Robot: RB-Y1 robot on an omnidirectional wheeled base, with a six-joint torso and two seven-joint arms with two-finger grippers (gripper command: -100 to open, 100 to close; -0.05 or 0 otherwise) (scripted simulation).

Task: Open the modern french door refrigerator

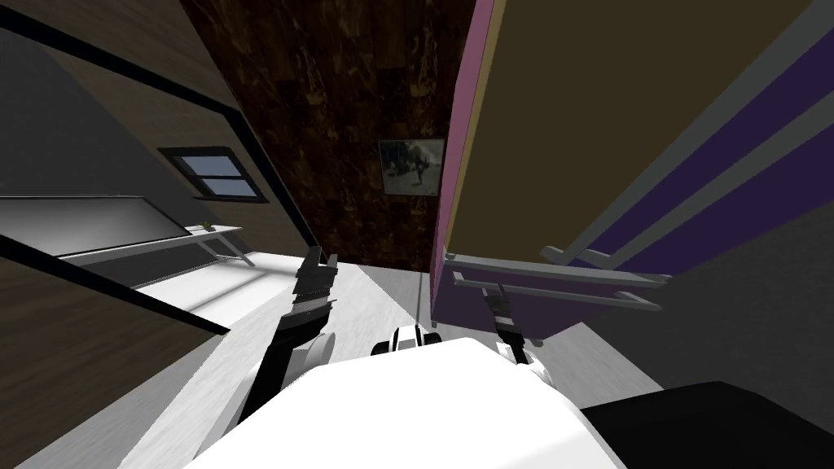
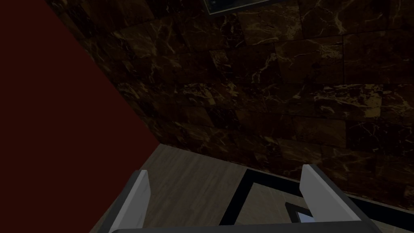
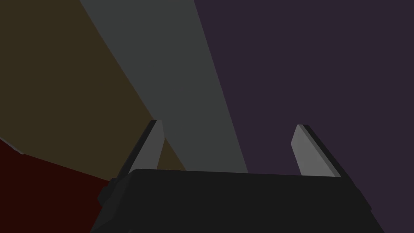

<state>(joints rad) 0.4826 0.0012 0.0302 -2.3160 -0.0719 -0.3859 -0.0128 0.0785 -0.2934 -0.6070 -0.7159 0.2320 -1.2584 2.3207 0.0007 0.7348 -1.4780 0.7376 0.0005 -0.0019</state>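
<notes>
Closest to me are the two fingers [image 3: 311,153] of my right gripper [image 3: 228,123]. They stand wide apart with nothing clamped between them. A broad grey bar [image 3: 178,81] runs away from the gap, nearer one finger than the other, and I cannot tell whether that finger touches it. On one side of the bar lies a brown panel [image 3: 52,73] and on the other a purple panel [image 3: 323,60]. A dark red face [image 3: 40,194] shows past the brown one.

Seen from my head, the refrigerator [image 1: 586,122] rises close in front of me on my right. It has a pink side edge [image 1: 464,122], a brown front, and purple strips between long grey handles [image 1: 692,138]. Two shorter grey rails [image 1: 554,277] cross its front low down, one just beside the other. My right gripper sits right at them with its arm reaching straight ahead. I cannot tell which rail or handle is the bar between my fingers.

My left gripper [image 1: 320,262] reaches forward on my left over the pale floor [image 1: 366,293], apart from the refrigerator. Its fingers [image 2: 319,190] are also spread wide and hold nothing. Ahead stands a dark marbled wall [image 1: 342,98] with a picture [image 1: 411,167] hung beside the refrigerator's pink edge.
</notes>
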